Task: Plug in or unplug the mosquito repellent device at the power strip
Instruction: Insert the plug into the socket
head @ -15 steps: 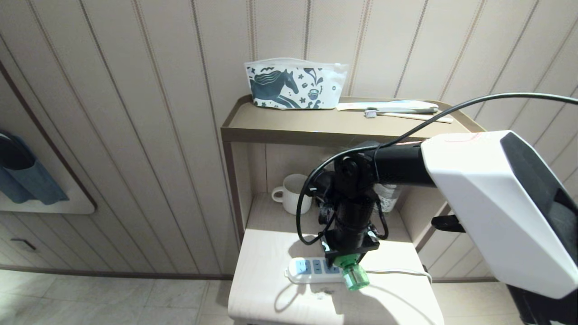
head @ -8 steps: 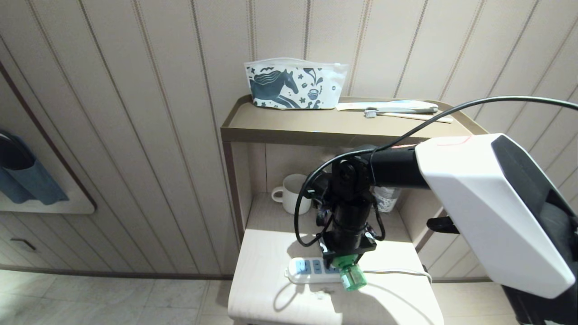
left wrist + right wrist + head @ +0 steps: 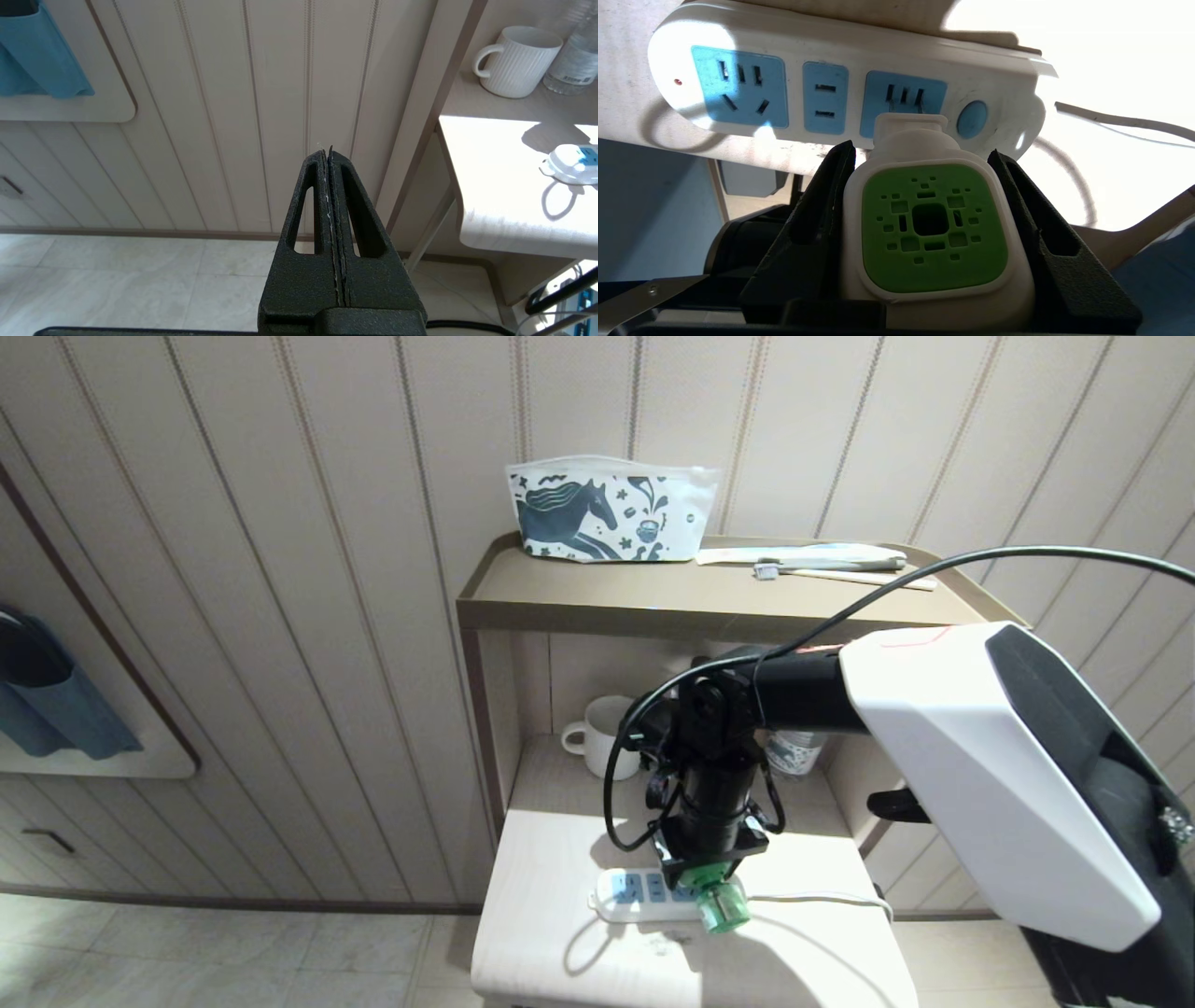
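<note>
Fingers (image 3: 822,219) of the right gripper (image 3: 924,224) clamp the white head of the repellent device (image 3: 934,228) on both sides, partly spread around it. Since a second ago the arm and device have drifted a little left along the power strip (image 3: 635,894), and the green bottle now hangs nearer the strip's right socket. Its green vented top faces the wrist; the plug end sits right at the rightmost blue panel, beside the round button (image 3: 972,119). The strip lies on the pale table (image 3: 560,952), cord (image 3: 822,898) trailing right. Farther back stands a mug (image 3: 602,735). Off to the left, the left gripper (image 3: 331,186) hangs with its fingers pressed together, holding nothing.
</note>
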Tool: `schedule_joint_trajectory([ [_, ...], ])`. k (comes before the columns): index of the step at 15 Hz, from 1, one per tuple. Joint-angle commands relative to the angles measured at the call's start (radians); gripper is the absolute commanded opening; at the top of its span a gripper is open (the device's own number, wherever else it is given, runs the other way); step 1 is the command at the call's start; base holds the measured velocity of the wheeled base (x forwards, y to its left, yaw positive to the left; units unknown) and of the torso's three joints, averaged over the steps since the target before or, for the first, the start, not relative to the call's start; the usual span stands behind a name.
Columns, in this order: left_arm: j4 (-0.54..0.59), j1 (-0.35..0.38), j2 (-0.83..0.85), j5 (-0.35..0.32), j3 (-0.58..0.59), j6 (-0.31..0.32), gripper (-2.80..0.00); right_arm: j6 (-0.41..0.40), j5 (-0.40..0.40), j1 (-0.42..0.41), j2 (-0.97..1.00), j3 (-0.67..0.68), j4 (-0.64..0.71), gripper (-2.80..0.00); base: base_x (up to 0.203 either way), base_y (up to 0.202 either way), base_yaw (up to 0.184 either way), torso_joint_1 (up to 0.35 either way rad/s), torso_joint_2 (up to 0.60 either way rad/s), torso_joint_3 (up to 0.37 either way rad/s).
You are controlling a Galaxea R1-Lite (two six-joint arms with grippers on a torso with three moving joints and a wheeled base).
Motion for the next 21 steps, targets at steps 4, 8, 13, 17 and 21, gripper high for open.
schedule_joint_trajectory([
  [4,0.000,0.000,0.001,0.001,0.000,0.000,-2.80,-0.012,-0.002,-0.005,0.004,0.000,-0.014,-2.80,0.000,0.000,0.000,0.000,0.00,0.000],
  [8,0.000,0.000,0.000,-0.001,0.000,0.000,-2.80,-0.011,0.001,0.004,0.007,0.000,-0.012,-2.80,0.000,0.000,0.000,0.000,0.00,0.000],
  [13,0.000,0.000,0.001,-0.001,0.000,0.000,-2.80,0.003,0.003,0.006,0.013,0.000,-0.006,-2.80,0.000,0.000,0.000,0.000,0.00,0.000],
  [17,0.000,0.000,0.001,-0.001,0.000,0.000,-2.80,0.043,0.001,0.006,0.040,0.000,-0.009,-2.80,0.000,0.000,0.000,0.000,0.00,0.000],
  [21,0.000,0.000,0.001,-0.001,0.000,0.000,-2.80,0.077,0.001,0.004,0.052,0.000,-0.011,-2.80,0.000,0.000,0.000,0.000,0.00,0.000],
])
